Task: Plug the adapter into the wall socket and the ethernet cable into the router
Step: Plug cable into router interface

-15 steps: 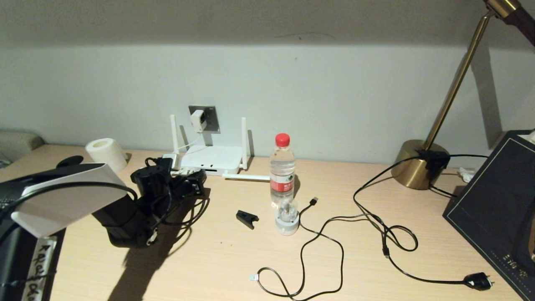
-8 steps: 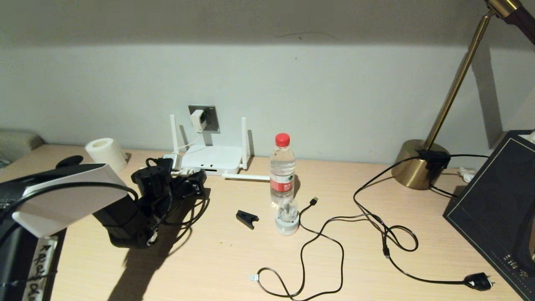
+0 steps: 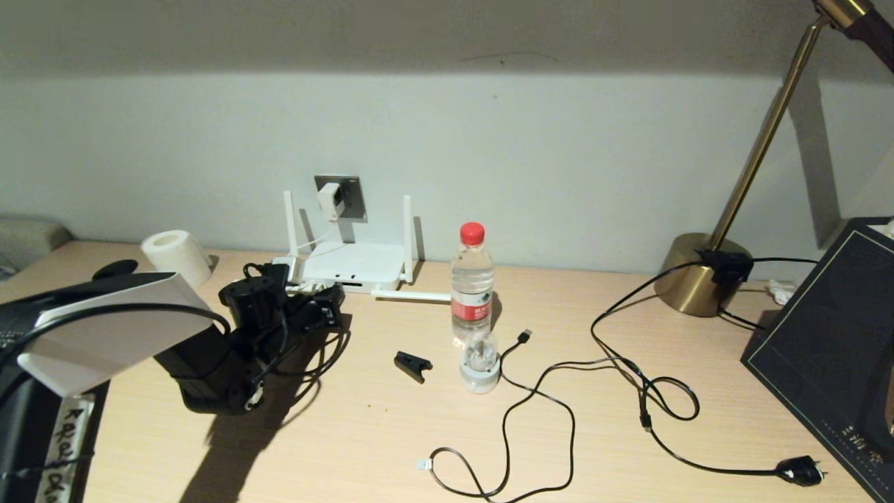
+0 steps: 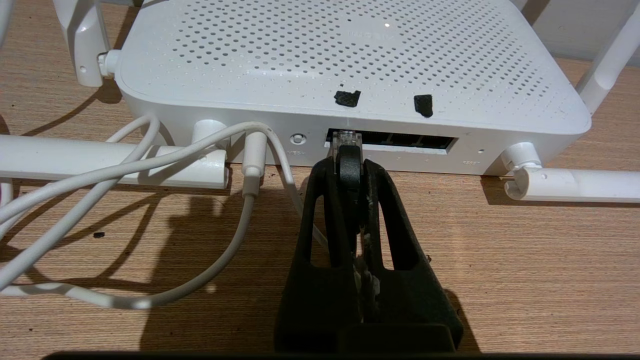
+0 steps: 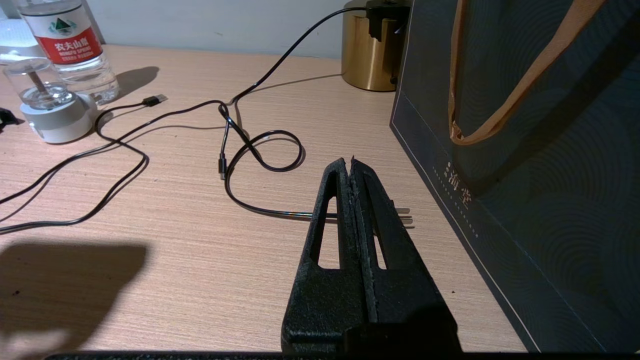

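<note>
The ethernet cable [image 4: 348,165] has its clear clip end right at the mouth of the first dark port on the router [image 4: 350,65], and it looks to me like it is partly in but maybe not pushed all the way home. The left gripper [image 4: 348,167] has its jaws squeezed tight on the black part of the cable just behind the clip, so the tip stays straight and points at the hole. It is held low, close to the table [image 3: 391,433], because the ports sit along the router's bottom edge. The router lies flat against the wall with two stick antennas up and others lying down on the table, so its port side faces the arm. A thin white cord [image 4: 150,165] is already in the router beside the ports, and it runs up to the adapter [image 3: 330,199], which sits in the wall socket [image 3: 349,195] just above the router. So that half of the job looks done. Well off to the side stand a water bottle [image 3: 471,279], a gold lamp base [image 3: 688,276] and a dark paper bag [image 5: 525,150]. The right gripper [image 5: 351,162] rests near the bag, jaws pressed together with nothing in them.
</note>
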Available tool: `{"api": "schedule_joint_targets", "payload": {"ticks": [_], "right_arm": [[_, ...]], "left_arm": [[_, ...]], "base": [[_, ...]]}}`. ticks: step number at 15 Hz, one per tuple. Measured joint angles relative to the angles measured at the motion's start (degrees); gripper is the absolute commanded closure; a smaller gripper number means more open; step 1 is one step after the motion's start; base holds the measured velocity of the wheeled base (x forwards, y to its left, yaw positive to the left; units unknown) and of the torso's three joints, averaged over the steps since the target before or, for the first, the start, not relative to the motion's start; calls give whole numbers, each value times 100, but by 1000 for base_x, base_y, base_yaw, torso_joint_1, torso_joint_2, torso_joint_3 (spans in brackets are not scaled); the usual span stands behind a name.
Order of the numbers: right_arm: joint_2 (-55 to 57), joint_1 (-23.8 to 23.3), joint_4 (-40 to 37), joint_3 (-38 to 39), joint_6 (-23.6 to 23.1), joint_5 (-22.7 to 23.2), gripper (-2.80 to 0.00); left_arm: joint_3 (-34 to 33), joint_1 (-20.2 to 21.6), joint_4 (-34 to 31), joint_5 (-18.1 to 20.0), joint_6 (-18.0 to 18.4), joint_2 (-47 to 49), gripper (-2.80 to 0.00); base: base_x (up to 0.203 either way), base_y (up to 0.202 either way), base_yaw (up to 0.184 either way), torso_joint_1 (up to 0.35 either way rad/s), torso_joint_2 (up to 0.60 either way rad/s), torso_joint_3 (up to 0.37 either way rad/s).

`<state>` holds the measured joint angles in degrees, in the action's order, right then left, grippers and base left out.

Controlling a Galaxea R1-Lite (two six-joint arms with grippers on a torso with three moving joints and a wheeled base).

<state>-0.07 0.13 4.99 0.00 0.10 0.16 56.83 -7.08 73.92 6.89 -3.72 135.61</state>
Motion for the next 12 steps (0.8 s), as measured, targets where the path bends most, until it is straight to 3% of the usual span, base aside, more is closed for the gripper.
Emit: {"api": "schedule_joint_targets", "payload": {"ticks": [12], "right_arm": [[0,0,-2,0,0,0,0]], "left_arm": [[-53,-72,18,-309,2,-91,0]], "base": [[0,0,0,0,0,0]]}}
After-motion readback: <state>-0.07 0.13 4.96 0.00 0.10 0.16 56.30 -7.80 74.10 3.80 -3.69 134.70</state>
